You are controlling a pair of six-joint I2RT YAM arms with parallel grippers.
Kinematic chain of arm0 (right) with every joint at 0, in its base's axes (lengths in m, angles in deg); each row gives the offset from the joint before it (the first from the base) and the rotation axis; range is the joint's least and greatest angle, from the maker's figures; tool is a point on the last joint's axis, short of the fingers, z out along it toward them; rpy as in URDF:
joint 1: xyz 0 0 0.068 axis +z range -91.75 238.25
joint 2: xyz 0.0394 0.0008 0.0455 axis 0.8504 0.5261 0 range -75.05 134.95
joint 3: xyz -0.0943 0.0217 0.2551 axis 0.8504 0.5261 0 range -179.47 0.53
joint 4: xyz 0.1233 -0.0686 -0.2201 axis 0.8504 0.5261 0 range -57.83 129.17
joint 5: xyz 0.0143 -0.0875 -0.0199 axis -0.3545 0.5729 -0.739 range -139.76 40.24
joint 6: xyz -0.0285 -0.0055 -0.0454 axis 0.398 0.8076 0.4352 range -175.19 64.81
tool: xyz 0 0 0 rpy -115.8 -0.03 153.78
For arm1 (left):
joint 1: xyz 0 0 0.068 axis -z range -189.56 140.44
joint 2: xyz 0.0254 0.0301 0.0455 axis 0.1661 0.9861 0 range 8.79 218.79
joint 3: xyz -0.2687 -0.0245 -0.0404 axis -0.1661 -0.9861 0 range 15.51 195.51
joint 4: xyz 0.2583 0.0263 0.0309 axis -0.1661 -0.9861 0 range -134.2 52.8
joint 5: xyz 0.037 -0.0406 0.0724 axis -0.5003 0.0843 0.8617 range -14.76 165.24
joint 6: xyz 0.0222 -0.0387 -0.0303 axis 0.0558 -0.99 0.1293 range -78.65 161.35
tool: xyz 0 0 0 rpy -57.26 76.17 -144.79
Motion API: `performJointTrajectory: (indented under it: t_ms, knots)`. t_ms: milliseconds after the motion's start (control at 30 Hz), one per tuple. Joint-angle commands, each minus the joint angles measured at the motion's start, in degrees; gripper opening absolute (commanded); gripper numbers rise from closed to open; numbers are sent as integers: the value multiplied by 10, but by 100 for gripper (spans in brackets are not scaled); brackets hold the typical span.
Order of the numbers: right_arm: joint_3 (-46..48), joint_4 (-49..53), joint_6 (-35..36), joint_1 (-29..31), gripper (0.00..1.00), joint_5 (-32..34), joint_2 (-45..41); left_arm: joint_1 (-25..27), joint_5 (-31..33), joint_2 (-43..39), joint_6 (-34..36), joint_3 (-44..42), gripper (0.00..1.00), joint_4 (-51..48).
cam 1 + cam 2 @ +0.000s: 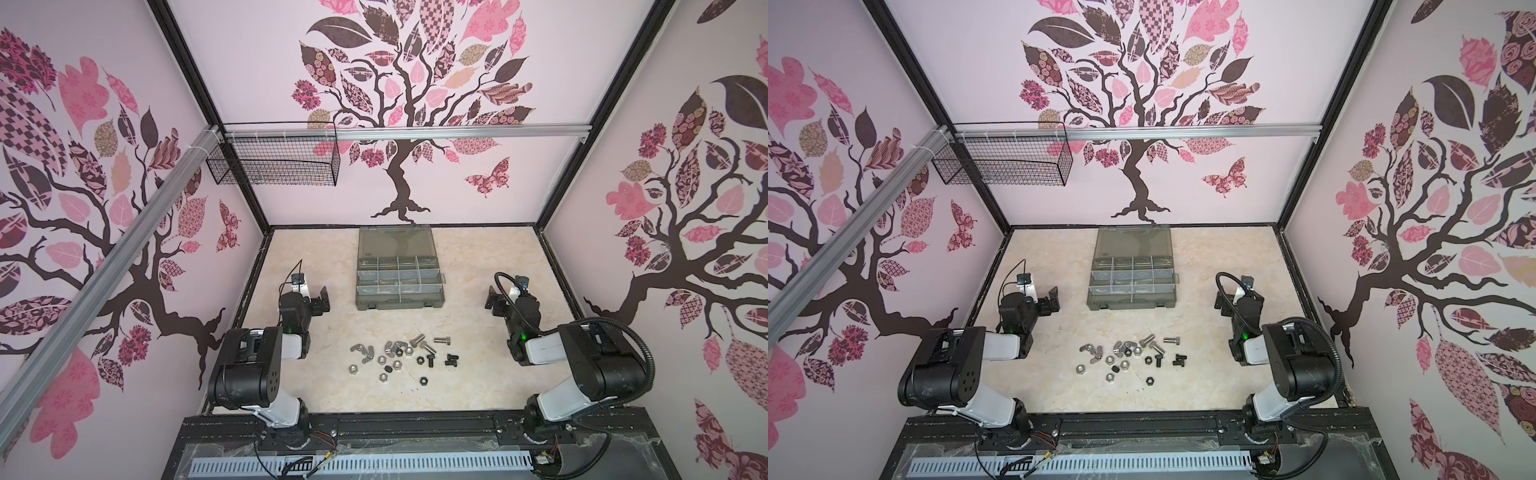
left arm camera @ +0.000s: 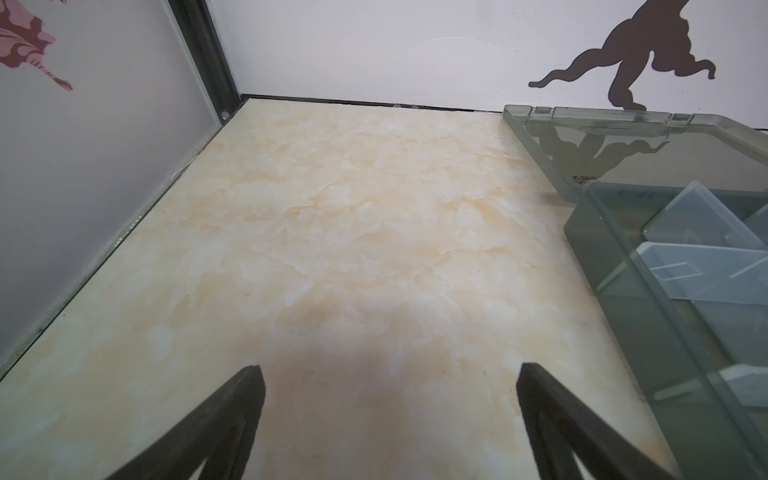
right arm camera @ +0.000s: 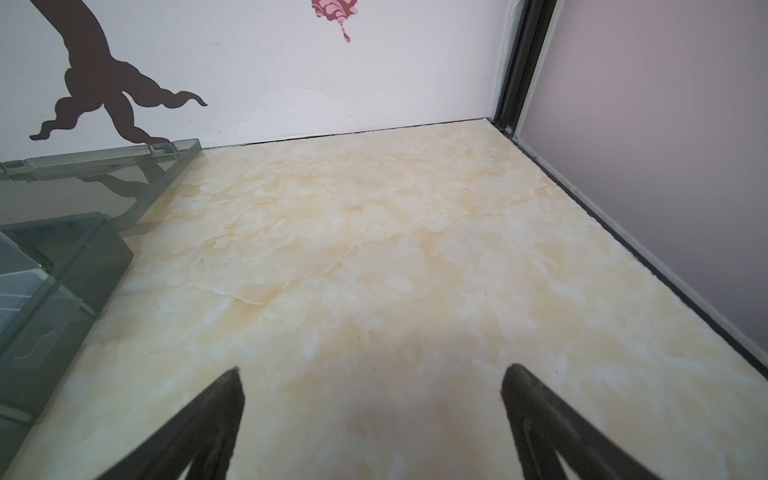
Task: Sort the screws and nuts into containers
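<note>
Zero parts appear sorted; the job is at its start. Left gripper (image 1: pixel 322 300) hovers left of the case, jaws wide apart, holding nothing. Nuts (image 1: pixel 353 368) and screws (image 1: pixel 440 340) lie loose in one heap at the table (image 1: pixel 478 257) front, well apart from the containers (image 1: pixel 398 303), lid (image 1: pixel 395 241) open. Right gripper (image 1: pixel 496 302) likewise spread and empty. The next move probably calls for one arm to reach the heap and single out an outlying piece.

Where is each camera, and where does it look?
Top views: high in front, looking down at the left arm, right arm, screws, nuts and organiser case.
Left wrist: on the left arm, facing the back wall; open left gripper shows.
Right wrist: same on the right arm; open right gripper shows.
All share the case.
</note>
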Motion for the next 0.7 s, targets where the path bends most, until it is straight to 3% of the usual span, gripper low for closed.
performJointTrajectory:
  t_ms: [0, 400, 467, 533, 667]
  knots:
    - [-12, -17, -5, -5, 100, -2, 2, 2, 2, 3, -1, 18, 98, -3]
    - [-7, -21, -3, -5, 100, -2, -3, 9, 14, -4, 4, 8, 98, 9]
    - [1, -46, 2, -5, 99, -11, -12, 20, 45, -21, 5, 6, 98, 14]
    - [-12, 24, 14, -3, 99, -39, -68, 27, 66, -88, -7, 46, 98, -145]
    - [-104, 321, -17, 21, 99, -47, -193, 35, 59, -206, -67, 137, 98, -403]
